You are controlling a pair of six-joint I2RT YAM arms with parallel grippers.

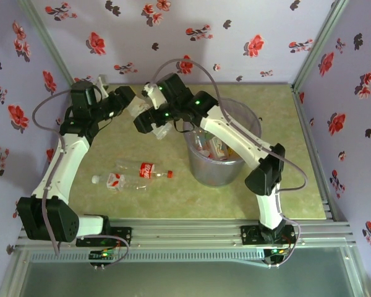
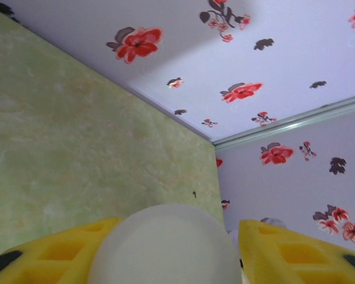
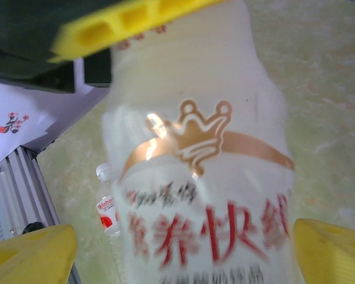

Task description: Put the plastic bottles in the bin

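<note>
Left gripper [image 2: 177, 239] is clamped on the white bottle [image 3: 195, 148], held above the far-left table [image 1: 284, 185], left of the bin [image 1: 219, 173]. Right gripper [image 3: 183, 251] straddles that bottle, jaws spread wide, not gripping. A red-labelled bottle [image 1: 147, 168] and a second bottle [image 1: 114, 180] lie near-left of the bin.

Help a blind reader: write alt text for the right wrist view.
A white bottle with a gold crown and red lettering sits between the open yellow fingertips of the right end effector, a yellow finger across its top. Behind, a small clear red-labelled bottle lies on the green table.
</note>
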